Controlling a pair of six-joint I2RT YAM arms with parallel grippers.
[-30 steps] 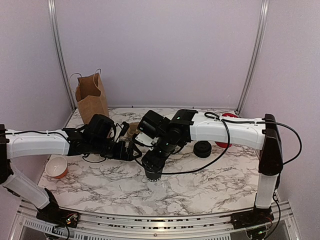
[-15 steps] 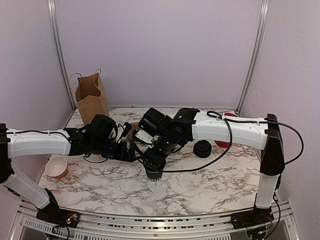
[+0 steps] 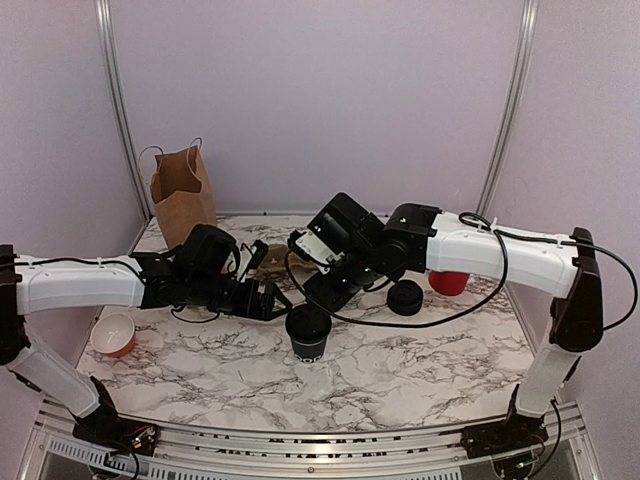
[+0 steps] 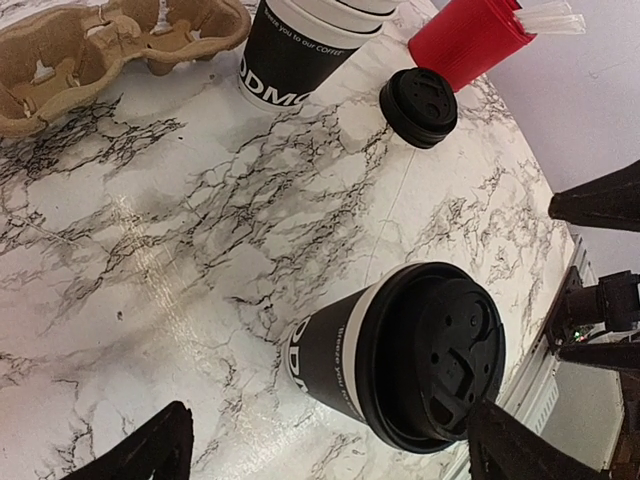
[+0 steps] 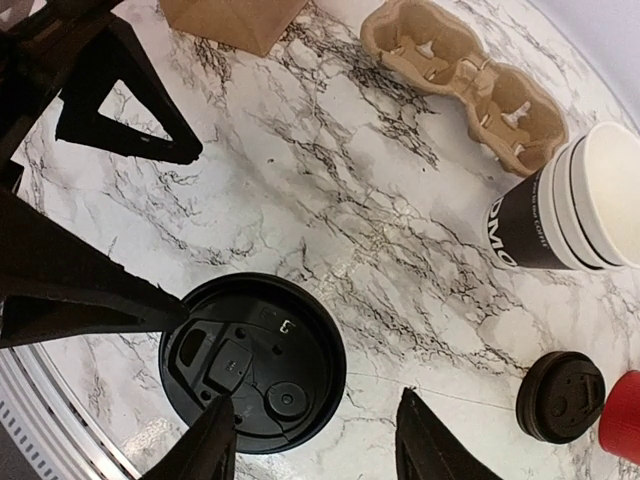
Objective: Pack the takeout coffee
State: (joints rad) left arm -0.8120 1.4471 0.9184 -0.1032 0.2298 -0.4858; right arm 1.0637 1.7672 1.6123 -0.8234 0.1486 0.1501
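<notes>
The takeout coffee (image 3: 308, 333), a black paper cup with white lettering and a black lid, stands upright on the marble table. In the left wrist view the takeout coffee (image 4: 400, 355) lies between and just ahead of my left gripper (image 4: 330, 452), which is open wide on either side of it without touching. From above, the left gripper (image 3: 272, 302) sits just left of the cup. My right gripper (image 5: 315, 442) hangs open over the lid (image 5: 252, 362), one fingertip over the lid's edge, holding nothing. In the top view the right gripper (image 3: 322, 292) is above and behind the cup.
A brown paper bag (image 3: 183, 190) stands at the back left. A cardboard cup carrier (image 5: 460, 80) and a stack of lidless cups (image 5: 570, 210) sit behind the coffee. A loose black lid (image 3: 405, 298) and a red cup (image 3: 448, 282) are to the right, a small cup (image 3: 113, 333) far left.
My right gripper has lifted off the cup's lid and drawn back to the right, narrowing a good deal. The lidded cup stays standing. The left arm has barely moved.
</notes>
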